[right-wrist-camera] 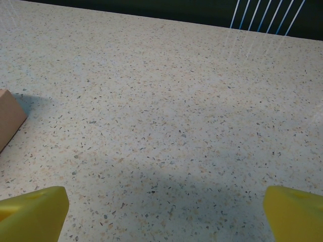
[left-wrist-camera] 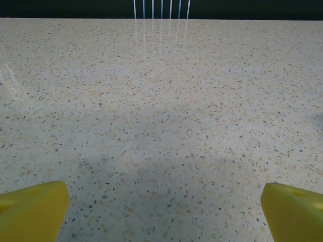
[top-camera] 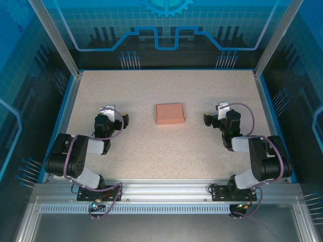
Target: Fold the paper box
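Left wrist view: left hand (left-wrist-camera: 164, 218) spread wide, yellow fingertips (left-wrist-camera: 31, 212) at the two lower corners, bare speckled worktop (left-wrist-camera: 161, 111) between and ahead of them. Set low over the surface; not touching it. Row of thin pale rods (left-wrist-camera: 161, 8) upright beyond the far edge, mirrored faintly in the glossy top.

Right wrist view: right hand (right-wrist-camera: 164, 218) likewise at full spread, yellow fingertips at the lower corners, speckled surface between them. Corner of the paper box (right-wrist-camera: 9, 119) at the left border: salmon-pink, resting on the worktop, well apart from the fingertips, soft shadow on its far side. Slanted pale rods at upper right, past the far edge.

Top external view: hands stationed either side of the paper box (top-camera: 170, 113), left hand (top-camera: 108, 112) to its left, right hand (top-camera: 222, 110) to its right, each well apart from it. Paper box near the middle of the worktop, slightly toward the far side. Reads as a small rectangular box with level top face, long edges running left to right. Arms (top-camera: 75, 156) folded back toward their bases on the aluminium rail (top-camera: 161, 189) at the near edge, purple cables (top-camera: 121, 123) looped along them. Blue patterned panels (top-camera: 161, 30) behind and at both sides.
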